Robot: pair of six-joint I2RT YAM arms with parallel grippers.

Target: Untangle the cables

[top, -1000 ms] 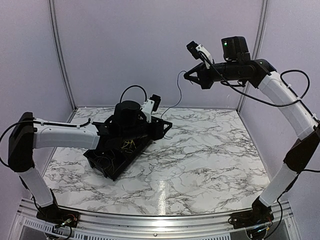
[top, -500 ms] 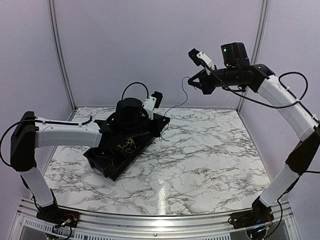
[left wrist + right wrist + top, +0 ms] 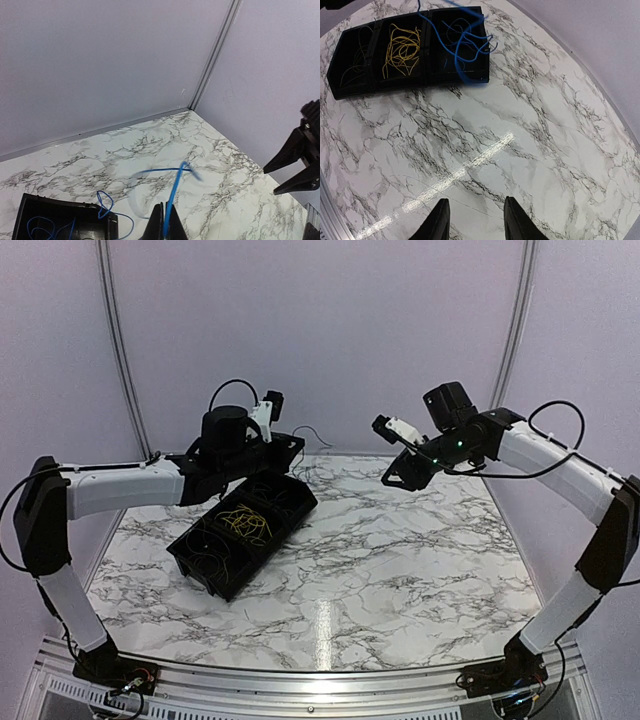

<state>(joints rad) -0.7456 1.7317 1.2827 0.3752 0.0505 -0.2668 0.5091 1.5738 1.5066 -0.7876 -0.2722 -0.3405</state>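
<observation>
Pinched in the clamped-tight left gripper (image 3: 165,226): thin blue wire (image 3: 175,192), trailing down to a loose blue tangle (image 3: 465,40) in the end compartment of a black plastic three-part tray (image 3: 200,578). Bundled in the middle compartment, yellow wires (image 3: 400,47). Tray at 9 o'clock on the white marble-patterned table (image 3: 420,570). At 2 o'clock, right gripper (image 3: 472,220) hovering above the tabletop, fingers parted, gripping nothing.

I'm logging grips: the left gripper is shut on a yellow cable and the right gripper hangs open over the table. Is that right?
No: the left wrist view shows the left gripper shut on a blue cable, not a yellow one. The right gripper does hang open over the table.
</observation>
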